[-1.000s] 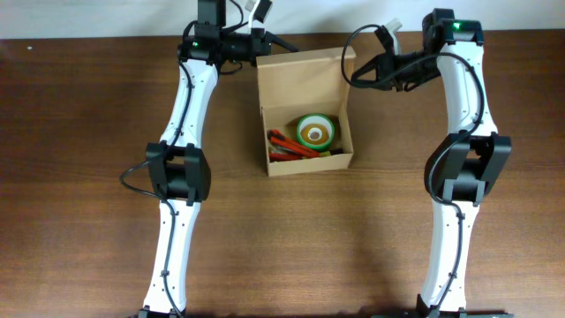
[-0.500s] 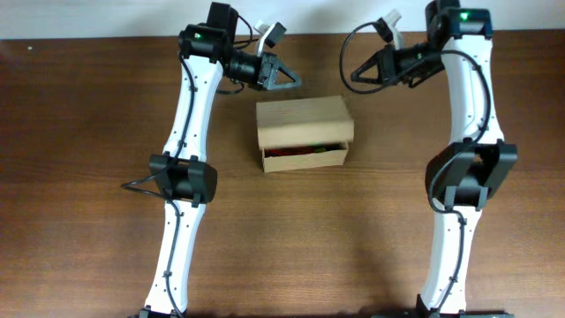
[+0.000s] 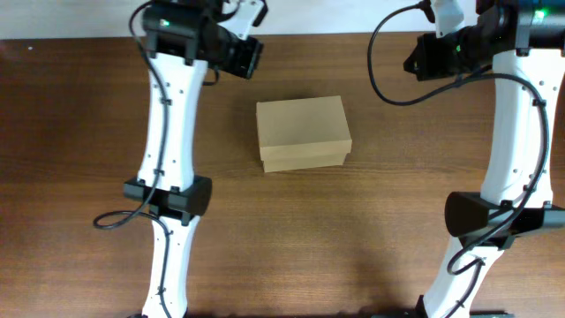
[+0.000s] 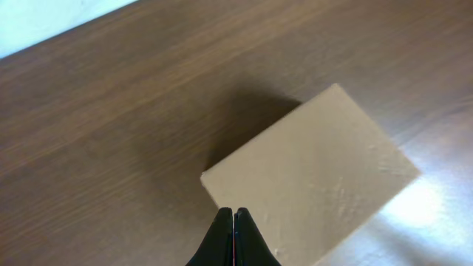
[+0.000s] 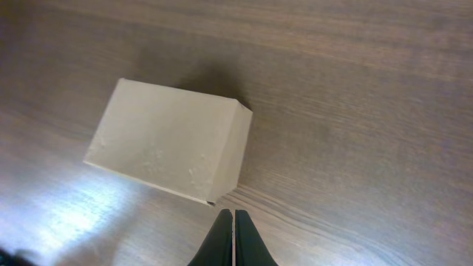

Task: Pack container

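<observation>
The container [image 3: 303, 132] is a tan cardboard box with its flap lid closed, in the middle of the brown table. Its contents are hidden. It also shows in the left wrist view [image 4: 318, 177] and the right wrist view [image 5: 168, 140]. My left gripper [image 3: 250, 56] is raised up at the far left of the box, shut and empty; its fingertips [image 4: 233, 214] are pressed together. My right gripper [image 3: 422, 60] is raised up at the far right of the box, shut and empty; its fingertips [image 5: 233, 216] are together.
The dark wood table [image 3: 88, 177] stretches around the box. A white wall strip [image 3: 79, 18] runs along the far edge. Arm bases stand at the near edge left [image 3: 168, 199] and right [image 3: 494, 216].
The box lid has gone from open, showing a tape roll and red items, to fully closed. Both grippers have lifted away from the box towards the far corners.
</observation>
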Robot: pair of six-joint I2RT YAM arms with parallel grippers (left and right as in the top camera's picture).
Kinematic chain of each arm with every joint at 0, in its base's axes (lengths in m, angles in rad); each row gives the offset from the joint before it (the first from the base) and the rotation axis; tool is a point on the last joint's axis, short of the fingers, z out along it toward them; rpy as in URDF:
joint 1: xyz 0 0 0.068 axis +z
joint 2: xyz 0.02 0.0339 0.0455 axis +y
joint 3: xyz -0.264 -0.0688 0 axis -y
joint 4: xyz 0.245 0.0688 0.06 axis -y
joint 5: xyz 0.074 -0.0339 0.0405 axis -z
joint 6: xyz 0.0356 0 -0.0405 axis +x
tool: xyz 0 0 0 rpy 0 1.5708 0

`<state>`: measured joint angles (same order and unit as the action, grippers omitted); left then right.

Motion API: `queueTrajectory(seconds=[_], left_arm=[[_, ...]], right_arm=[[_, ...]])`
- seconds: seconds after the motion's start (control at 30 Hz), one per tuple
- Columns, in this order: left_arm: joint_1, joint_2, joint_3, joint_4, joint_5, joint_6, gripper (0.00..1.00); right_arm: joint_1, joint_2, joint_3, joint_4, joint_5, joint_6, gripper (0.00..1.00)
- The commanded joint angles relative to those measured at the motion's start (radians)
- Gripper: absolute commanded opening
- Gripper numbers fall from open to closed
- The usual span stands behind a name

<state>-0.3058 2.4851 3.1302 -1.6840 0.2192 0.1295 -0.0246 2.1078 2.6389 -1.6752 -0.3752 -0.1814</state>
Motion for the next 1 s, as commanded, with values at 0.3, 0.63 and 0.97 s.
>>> queueTrajectory(seconds=[0.3, 0.63, 0.97], left_arm=[[-0.161, -0.027, -0.194, -0.003, -0.277, -0.053, 0.02], [-0.115, -0.031, -0.384, -0.003, -0.053, 0.086, 0.02], [-0.100, -0.048, -0.639, -0.003, -0.013, 0.097, 0.02]], right_arm=[[0.136, -0.005, -0.260, 0.000, 0.149, 0.040, 0.04], [0.142, -0.005, -0.404, 0.045, 0.148, 0.016, 0.04], [0.108, -0.005, -0.440, 0.088, 0.148, 0.006, 0.04]])
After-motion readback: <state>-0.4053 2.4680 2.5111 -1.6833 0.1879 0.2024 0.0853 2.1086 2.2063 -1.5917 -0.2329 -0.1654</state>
